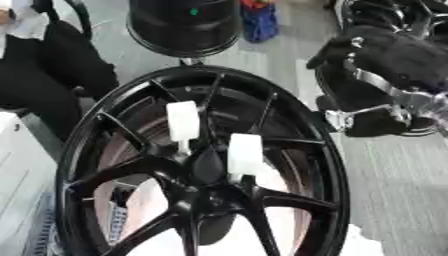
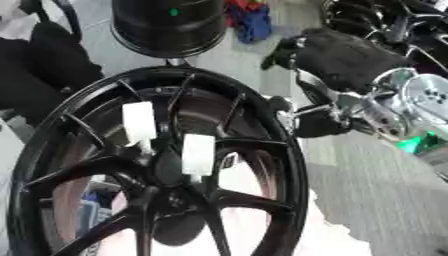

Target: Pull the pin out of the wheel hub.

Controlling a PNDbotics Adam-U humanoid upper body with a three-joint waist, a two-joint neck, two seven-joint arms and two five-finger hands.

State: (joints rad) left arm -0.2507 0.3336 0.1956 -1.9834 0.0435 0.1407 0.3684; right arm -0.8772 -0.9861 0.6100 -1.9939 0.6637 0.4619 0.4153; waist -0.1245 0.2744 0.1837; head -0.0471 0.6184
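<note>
Two white pins in one black wheel hub, right hand beside the rim, finger state unclear

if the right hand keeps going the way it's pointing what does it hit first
Probably the wheel's rim on its right side: the right hand points left toward it, with nothing visible between. The two white pins lie further in. Depth is unclear.
</note>
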